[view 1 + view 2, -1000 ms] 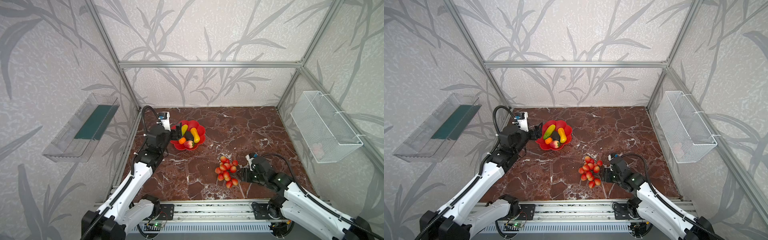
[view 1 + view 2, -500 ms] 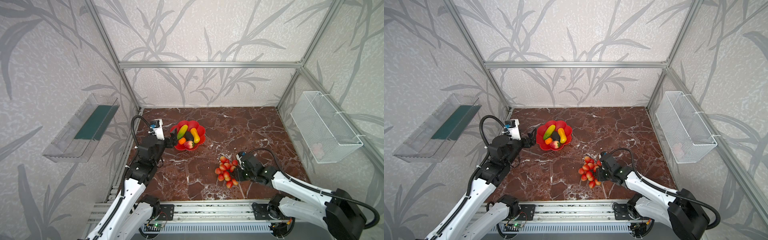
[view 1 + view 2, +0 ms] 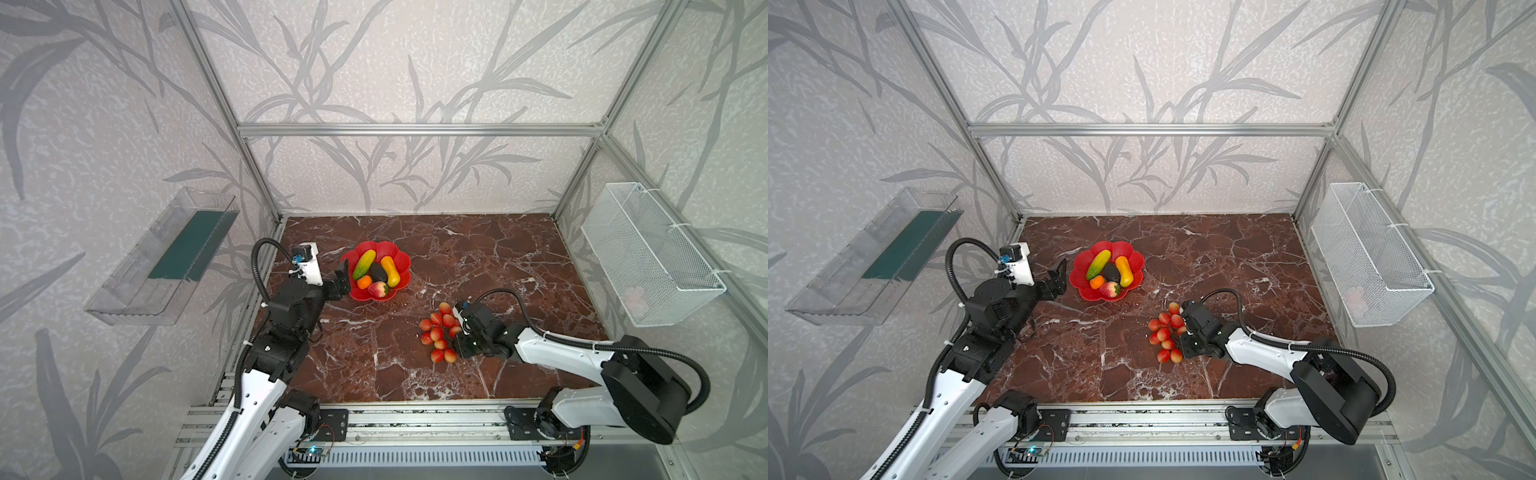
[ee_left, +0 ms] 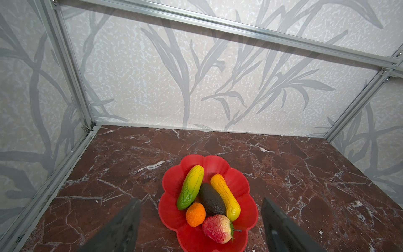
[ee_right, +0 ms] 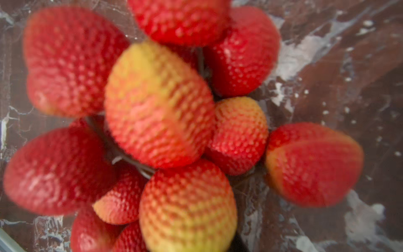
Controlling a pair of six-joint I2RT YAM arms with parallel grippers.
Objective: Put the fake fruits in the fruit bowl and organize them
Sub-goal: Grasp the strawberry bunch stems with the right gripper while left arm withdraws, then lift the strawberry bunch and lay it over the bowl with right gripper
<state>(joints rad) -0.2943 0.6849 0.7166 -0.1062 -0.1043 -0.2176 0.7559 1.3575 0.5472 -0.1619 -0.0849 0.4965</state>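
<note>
Left hand (image 4: 200,199) open beside scalloped glossy bowl (image 4: 241,185); right hand (image 3: 457,332) among dimpled berries (image 3: 436,332), grip unclear.

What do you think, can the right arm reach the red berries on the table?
Probably yes. The right gripper is right at the bunch of berries, low over the table, with nothing between them. Whether it has gripped them, I cannot tell.

I have open tabletop (image 3: 478,257) between the fruit bowl (image 3: 392,250) and the berry bunch (image 3: 436,332). My left hand (image 3: 341,277) hangs just beside the bowl's left rim; fruits (image 3: 376,272) fill its middle, a yellow squash in its right side.
</note>
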